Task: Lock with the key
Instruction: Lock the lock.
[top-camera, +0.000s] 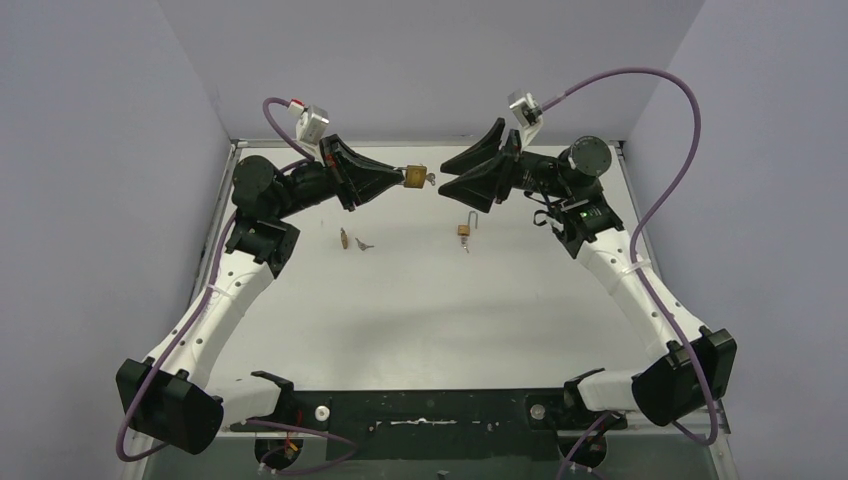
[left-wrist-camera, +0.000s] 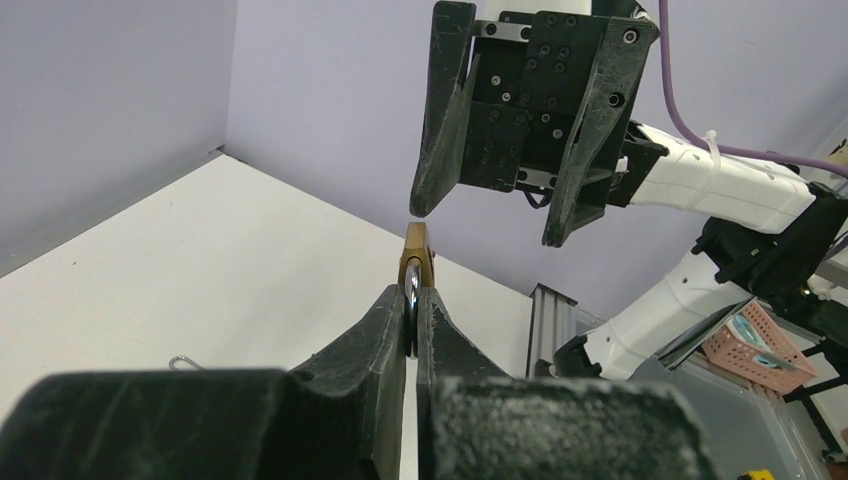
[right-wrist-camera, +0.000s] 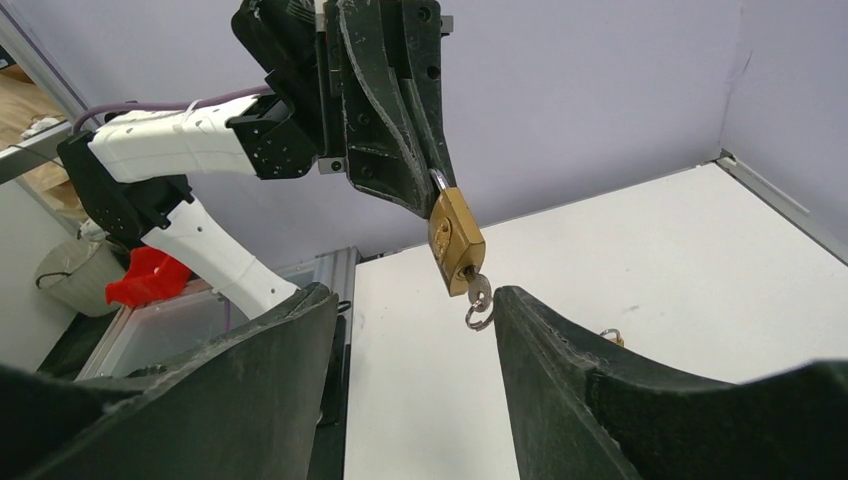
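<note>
We see a small brass padlock with a steel shackle (top-camera: 414, 177) held in the air above the far part of a white desk (top-camera: 420, 320). The left jaws are clenched on the padlock's shackle, so the brass body juts out free and its keyhole end is reachable. Whether the shackle is pressed home we cannot tell, since the jaws hide it.

A small silver key on a wire ring (right-wrist-camera: 478, 292) sits in the keyhole, at the padlock's free end. The right jaws are spread wide, one on each side of the key, just short of the padlock and touching nothing. We judge they are lined up to pinch the key and turn it, while the grip on the shackle steadies the padlock against that twist.

On the desk below the padlock, nearer the arm bases, lie a second small padlock with its shackle raised (top-camera: 465, 230) and a loose key (top-camera: 363, 244).
</note>
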